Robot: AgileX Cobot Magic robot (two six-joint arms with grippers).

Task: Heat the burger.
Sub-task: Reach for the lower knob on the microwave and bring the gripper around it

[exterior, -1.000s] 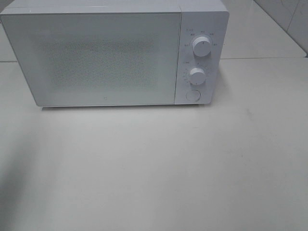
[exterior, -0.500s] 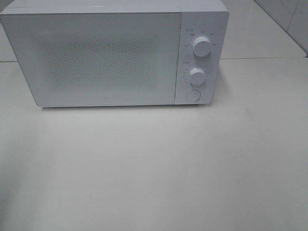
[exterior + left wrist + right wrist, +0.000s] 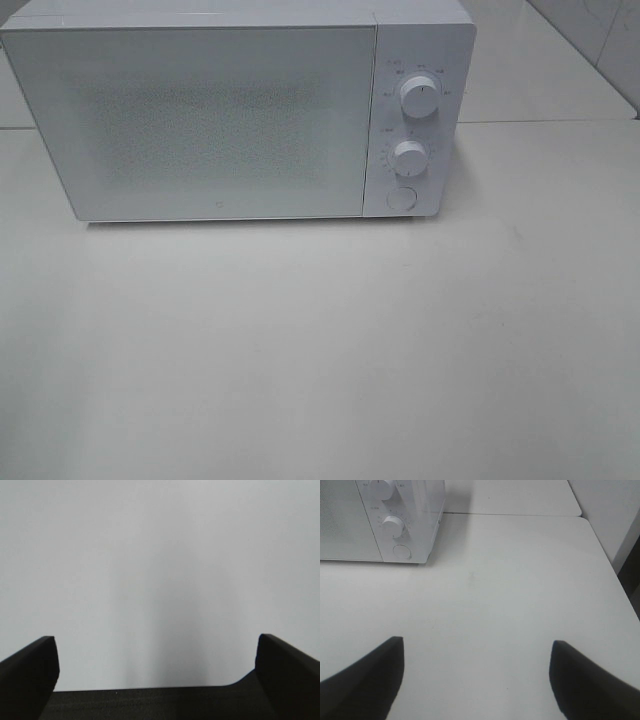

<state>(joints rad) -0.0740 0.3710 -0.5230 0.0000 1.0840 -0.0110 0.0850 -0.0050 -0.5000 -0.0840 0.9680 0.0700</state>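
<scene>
Near, the black left pincer [image 3: 156, 645] and right pincer [image 3: 477, 647] hang wide apart, empty, seemingly readied over the smooth white desk [image 3: 320, 350], the door-closed boxy white microwave [image 3: 200, 120] beyond at upper left (the burger shows in no view).

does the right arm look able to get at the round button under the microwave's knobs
Probably yes. The right hand is open and holds nothing, and only bare table lies between it and the round button on the front of the microwave.
</scene>
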